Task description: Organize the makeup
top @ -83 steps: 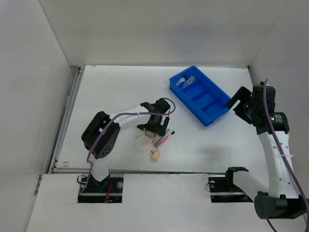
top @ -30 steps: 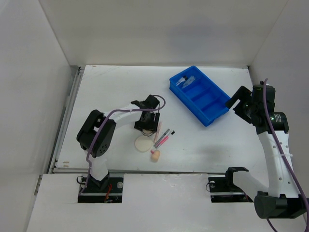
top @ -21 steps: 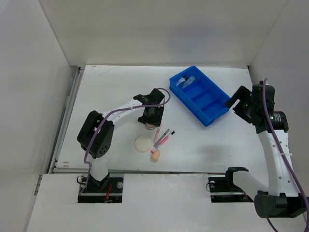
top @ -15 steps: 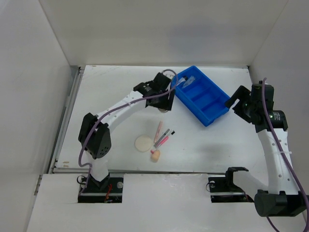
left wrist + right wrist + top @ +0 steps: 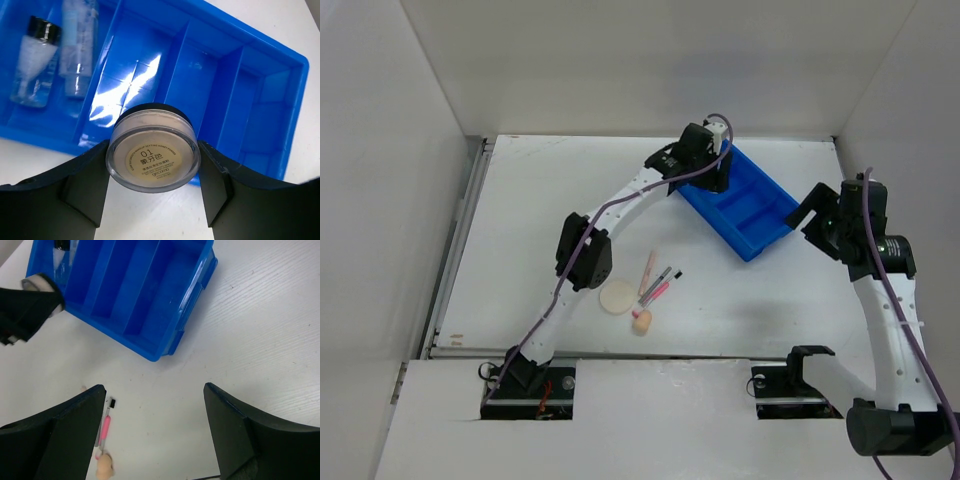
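Observation:
My left gripper (image 5: 153, 167) is shut on the round compact (image 5: 153, 154), a clear jar of pale powder held label-up over the near wall of the blue tray (image 5: 260, 115). Two clear tubes (image 5: 35, 62) lie in the tray's end compartment. In the top view the left gripper (image 5: 712, 172) hovers at the tray's far-left end. The cream puff (image 5: 617, 297), pink and black pencils (image 5: 660, 284), a peach stick (image 5: 649, 267) and the peach sponge (image 5: 641, 321) lie on the table. My right gripper (image 5: 155, 405) hangs open to the right of the tray (image 5: 760, 215), holding nothing.
White walls enclose the table on the left, back and right. In the right wrist view the tray (image 5: 145, 285) shows three bare compartments, with a pencil (image 5: 104, 424) and the sponge (image 5: 104, 467) at lower left.
The left arm has swung from beside the puff and pencils up and right to the tray, carrying the compact. The right arm has not moved.

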Robot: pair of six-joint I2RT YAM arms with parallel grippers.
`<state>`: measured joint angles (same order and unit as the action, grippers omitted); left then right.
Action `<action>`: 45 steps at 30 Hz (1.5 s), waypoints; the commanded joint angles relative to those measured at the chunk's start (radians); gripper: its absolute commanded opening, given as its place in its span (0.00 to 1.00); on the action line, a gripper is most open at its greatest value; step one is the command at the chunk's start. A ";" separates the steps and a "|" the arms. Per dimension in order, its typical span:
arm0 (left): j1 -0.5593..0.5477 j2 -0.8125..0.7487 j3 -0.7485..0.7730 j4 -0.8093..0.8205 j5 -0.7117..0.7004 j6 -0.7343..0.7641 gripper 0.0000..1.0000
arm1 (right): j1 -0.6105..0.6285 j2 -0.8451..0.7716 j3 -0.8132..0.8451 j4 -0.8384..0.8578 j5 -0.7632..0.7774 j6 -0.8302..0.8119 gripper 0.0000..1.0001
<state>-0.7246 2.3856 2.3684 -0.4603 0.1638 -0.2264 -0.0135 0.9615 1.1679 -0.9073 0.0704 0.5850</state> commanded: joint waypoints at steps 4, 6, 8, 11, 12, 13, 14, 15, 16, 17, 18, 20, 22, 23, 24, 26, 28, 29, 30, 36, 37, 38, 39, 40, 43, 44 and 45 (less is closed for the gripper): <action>0.001 0.086 0.164 0.190 0.052 -0.050 0.06 | 0.003 -0.026 -0.010 -0.004 0.005 0.015 0.85; 0.010 0.127 0.190 0.215 0.052 -0.065 0.06 | 0.003 -0.026 -0.010 -0.004 0.014 0.015 0.85; 0.023 0.147 0.201 0.239 0.052 -0.094 0.07 | 0.003 -0.026 -0.010 -0.015 0.014 0.015 0.85; 0.048 0.175 0.201 0.288 0.089 -0.157 0.10 | 0.003 -0.026 -0.020 -0.024 0.023 0.015 0.85; 0.048 0.185 0.201 0.298 0.100 -0.169 0.12 | 0.003 -0.026 -0.030 -0.024 0.032 0.015 0.85; 0.057 0.185 0.201 0.307 0.112 -0.182 0.24 | 0.003 -0.026 -0.030 -0.024 0.032 0.015 0.85; 0.057 0.185 0.201 0.307 0.112 -0.182 0.37 | 0.003 -0.026 -0.030 -0.024 0.032 0.015 0.85; 0.057 0.185 0.201 0.307 0.127 -0.182 0.46 | 0.003 -0.026 -0.030 -0.024 0.043 0.015 0.85; 0.057 0.185 0.201 0.307 0.137 -0.182 0.52 | 0.003 -0.026 -0.030 -0.024 0.043 0.015 0.85; 0.057 0.185 0.201 0.307 0.160 -0.182 0.65 | 0.003 -0.017 -0.030 -0.024 0.043 0.015 0.85; 0.057 0.185 0.201 0.307 0.170 -0.182 0.71 | 0.003 -0.017 -0.030 -0.024 0.052 0.015 0.85; 0.057 0.185 0.201 0.293 0.180 -0.182 0.76 | 0.003 -0.007 -0.030 -0.024 0.052 0.015 0.85; 0.057 0.176 0.201 0.293 0.191 -0.171 0.79 | 0.003 -0.007 -0.020 -0.024 0.063 0.015 0.85; 0.057 0.161 0.186 0.293 0.201 -0.171 0.79 | 0.003 -0.007 -0.020 -0.024 0.063 0.015 0.85; 0.057 0.149 0.175 0.293 0.201 -0.171 0.80 | 0.003 -0.007 -0.020 -0.024 0.063 0.015 0.85; 0.057 0.126 0.175 0.293 0.201 -0.162 0.81 | 0.003 -0.007 -0.020 -0.024 0.063 0.015 0.85; 0.057 0.100 0.146 0.293 0.210 -0.162 0.80 | 0.003 -0.007 -0.020 -0.024 0.063 0.015 0.85; 0.057 0.080 0.134 0.284 0.220 -0.153 0.78 | 0.003 -0.007 -0.020 -0.024 0.063 0.006 0.85; 0.057 0.023 0.117 0.273 0.220 -0.142 0.73 | 0.003 -0.007 -0.020 -0.024 0.054 0.006 0.85; 0.048 -0.377 -0.193 0.143 0.060 -0.062 0.77 | 0.044 0.013 -0.022 0.036 -0.014 -0.016 0.85; 0.048 -0.429 -0.230 0.105 0.021 -0.062 0.78 | 0.073 0.022 -0.022 0.051 -0.023 -0.016 0.85; 0.048 -0.480 -0.307 0.068 -0.086 -0.062 0.78 | 0.107 0.022 -0.037 0.077 -0.023 0.001 0.85; 0.048 -0.530 -0.346 0.031 -0.139 -0.062 0.78 | 0.183 0.022 -0.046 0.088 -0.006 0.021 0.84; 0.048 -0.624 -0.382 -0.010 -0.202 -0.079 0.78 | 0.225 0.035 -0.069 0.097 0.006 0.045 0.83; 0.070 -0.751 -0.513 -0.179 -0.387 -0.148 0.81 | 0.430 0.069 -0.126 0.145 0.066 0.146 0.82; 0.082 -0.829 -0.547 -0.249 -0.426 -0.168 0.81 | 0.490 0.101 -0.138 0.162 0.066 0.162 0.82; 0.096 -0.867 -0.617 -0.279 -0.475 -0.178 0.81 | 0.550 0.130 -0.139 0.177 0.083 0.174 0.82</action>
<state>-0.6586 1.6054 1.8713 -0.5224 -0.0856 -0.3515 0.4156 1.0378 1.0557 -0.8124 0.1123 0.6811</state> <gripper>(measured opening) 0.808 0.828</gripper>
